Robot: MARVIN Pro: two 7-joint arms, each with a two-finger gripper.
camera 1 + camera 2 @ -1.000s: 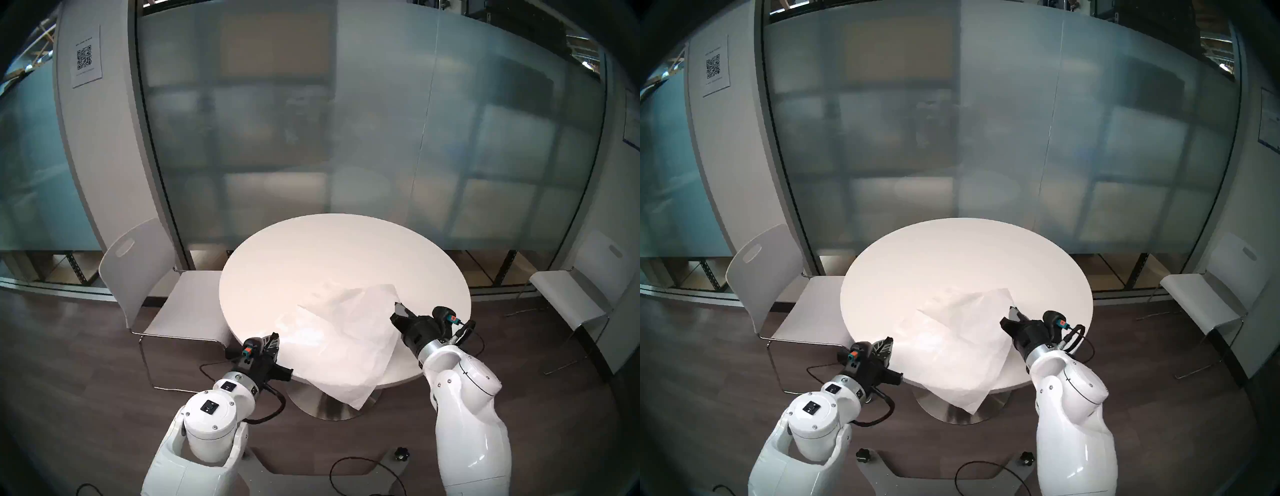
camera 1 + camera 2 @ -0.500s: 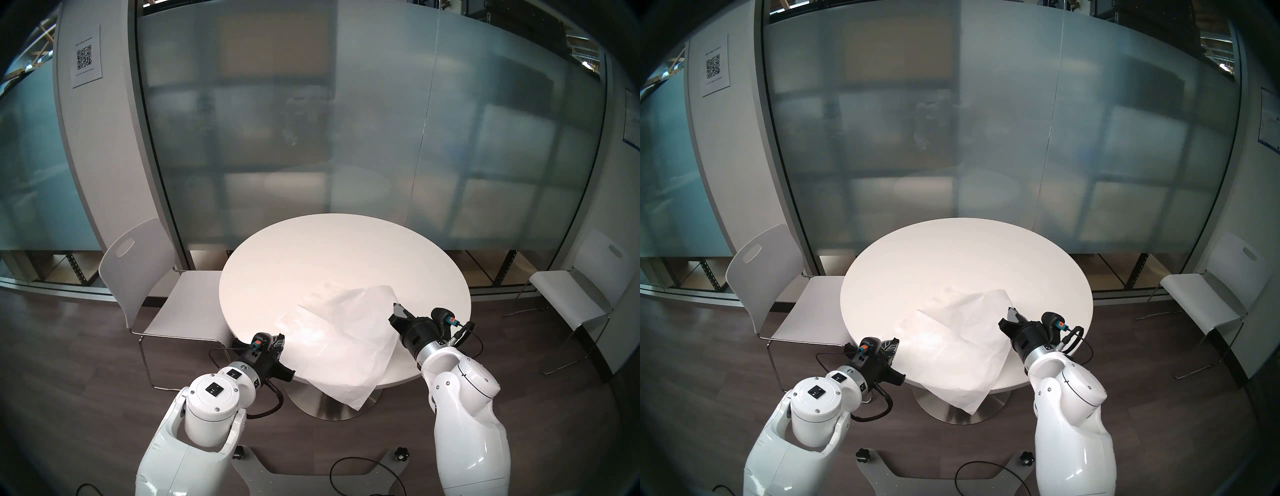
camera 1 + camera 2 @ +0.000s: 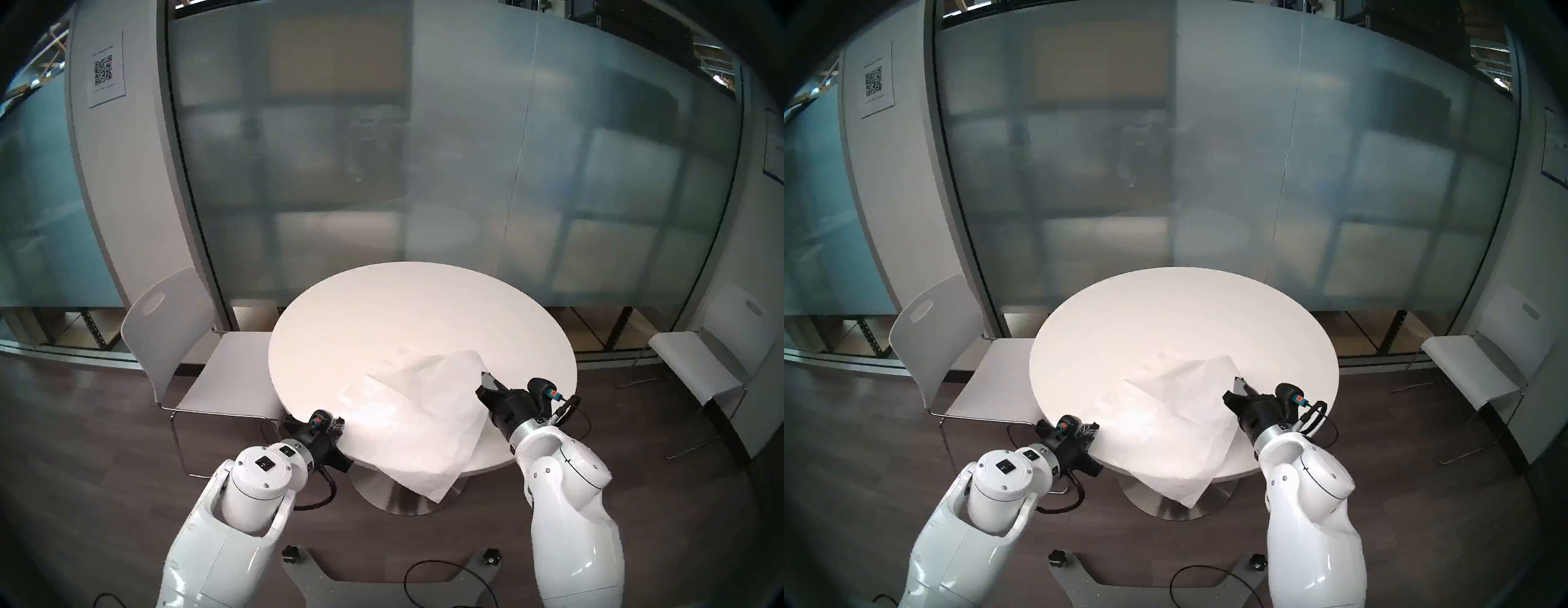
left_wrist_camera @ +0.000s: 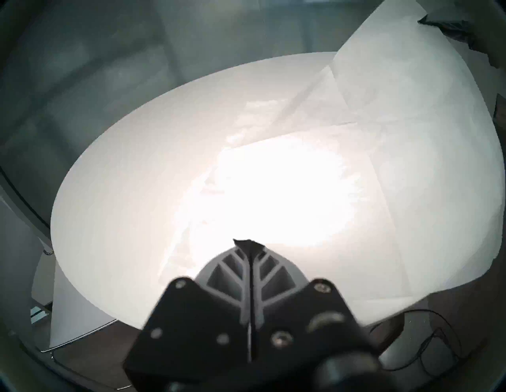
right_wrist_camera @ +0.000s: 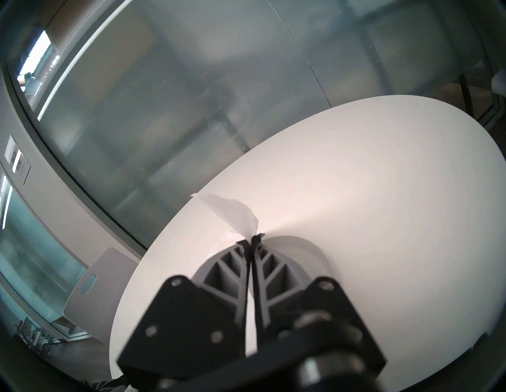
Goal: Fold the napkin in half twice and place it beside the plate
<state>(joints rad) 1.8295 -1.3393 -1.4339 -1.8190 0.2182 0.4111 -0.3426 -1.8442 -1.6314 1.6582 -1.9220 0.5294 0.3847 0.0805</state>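
A large white napkin (image 3: 428,418) lies crumpled across the near middle part of a round white worktop (image 3: 382,314), in the lower centre of the head view, with one corner spilling over the near rim and hanging down in front of the metal pedestal base (image 3: 382,496). The right gripper (image 3: 485,376), at the lower right of the frame, has its fingers (image 5: 241,251) pressed together on the sheet's far right edge, lifting that edge clear of the worktop; in the right wrist view a small peak of paper (image 5: 232,213) stands up from the closed tips. The left gripper (image 3: 340,423), at the lower left, sits at the near left rim of the worktop beside the napkin's left edge. Its fingers (image 4: 238,273) are together, as the left wrist view shows, with only a thin dark line between them; whether any paper is caught in them cannot be told, because glare washes out the sheet just beyond the tips. In that same view a crease runs diagonally across the napkin toward the upper right. A white chair (image 3: 178,339) stands to the left of the worktop and another chair (image 3: 712,361) at the far right, both before a frosted glass wall (image 3: 424,148).
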